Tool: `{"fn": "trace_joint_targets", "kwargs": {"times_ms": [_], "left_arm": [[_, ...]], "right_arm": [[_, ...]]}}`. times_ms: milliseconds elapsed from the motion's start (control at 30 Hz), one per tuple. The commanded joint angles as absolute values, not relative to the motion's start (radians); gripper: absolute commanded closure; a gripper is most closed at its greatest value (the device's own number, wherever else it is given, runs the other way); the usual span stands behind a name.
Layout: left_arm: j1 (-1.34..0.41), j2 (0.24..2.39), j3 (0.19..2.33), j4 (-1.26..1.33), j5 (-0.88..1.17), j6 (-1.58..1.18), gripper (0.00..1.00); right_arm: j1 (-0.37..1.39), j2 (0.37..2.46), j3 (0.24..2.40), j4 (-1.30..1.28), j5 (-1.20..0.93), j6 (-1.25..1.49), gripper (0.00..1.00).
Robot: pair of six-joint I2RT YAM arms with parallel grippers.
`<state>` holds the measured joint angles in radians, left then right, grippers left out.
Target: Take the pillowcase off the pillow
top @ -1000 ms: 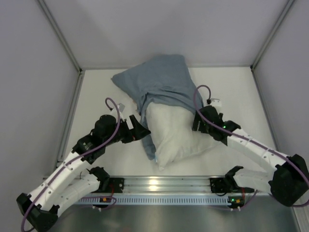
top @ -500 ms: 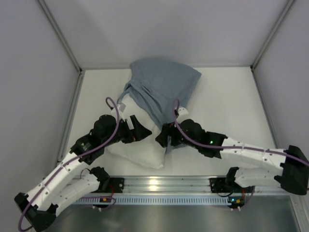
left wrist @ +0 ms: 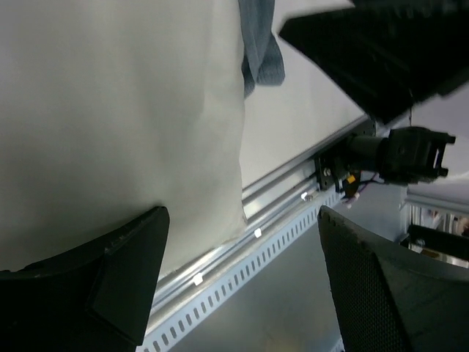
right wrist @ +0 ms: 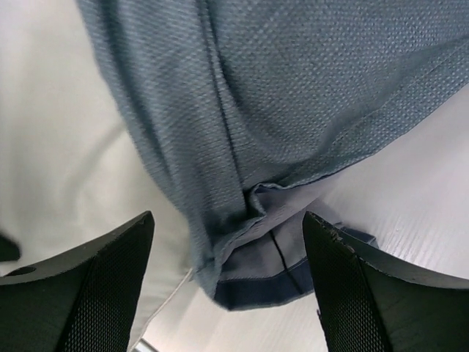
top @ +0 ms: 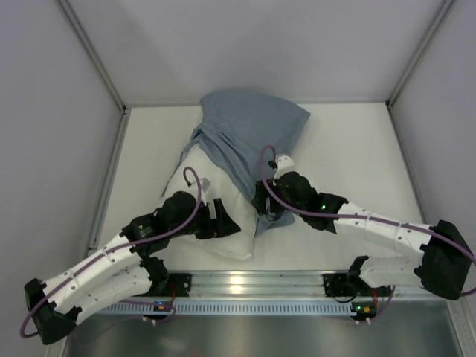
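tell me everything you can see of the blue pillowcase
The limp dusty blue-grey woven fabric pillowcase lies crumpled and creased on the white table, covering the far end of the plump white pillow. A narrow tail runs toward the near edge over the pillow, its darker hemmed end folded, lying between the open fingers of the right hand.

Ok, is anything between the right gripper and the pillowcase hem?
Nothing visible. In the right wrist view, the bunched hem of the pillowcase lies straight ahead between the open fingers of the right gripper. The pillow lies beside it, not between.
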<state>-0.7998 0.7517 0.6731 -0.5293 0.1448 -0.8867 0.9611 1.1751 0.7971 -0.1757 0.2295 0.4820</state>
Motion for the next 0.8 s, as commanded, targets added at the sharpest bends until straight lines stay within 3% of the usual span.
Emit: {"fn": "trace_joint_targets", "kwargs": {"times_ms": [0, 300, 433, 533, 567, 633, 667, 767], "left_arm": [[-0.900, 0.683, 0.614, -0.526, 0.111, -0.972, 0.15], [-1.028, 0.629, 0.520, -0.535, 0.057, -1.069, 0.15], [-1.077, 0.660, 0.482, -0.534, -0.064, -1.152, 0.08], [-1.143, 0.675, 0.460, -0.535, -0.174, -1.219, 0.03], [-1.150, 0.678, 0.454, -0.535, -0.193, -1.235, 0.01], [-1.158, 0.687, 0.437, -0.532, -0.219, -1.282, 0.01], [-1.161, 0.690, 0.422, -0.532, -0.228, -1.296, 0.01], [-1.175, 0.687, 0.397, -0.512, -0.258, -1.342, 0.01]], "right_arm": [[0.908, 1.226, 0.792, -0.060, 0.140, 0.378, 0.22], [0.847, 1.348, 0.819, 0.070, 0.003, 0.368, 0.34], [0.848, 1.374, 0.792, 0.133, -0.090, 0.393, 0.39], [0.848, 1.382, 0.776, 0.167, -0.120, 0.396, 0.56], [0.848, 1.385, 0.778, 0.166, -0.104, 0.391, 0.71], [0.848, 1.393, 0.788, 0.158, -0.098, 0.382, 0.86], [0.850, 1.393, 0.792, 0.156, -0.097, 0.377, 1.00], [0.848, 1.385, 0.790, 0.167, -0.110, 0.383, 1.00]]}}
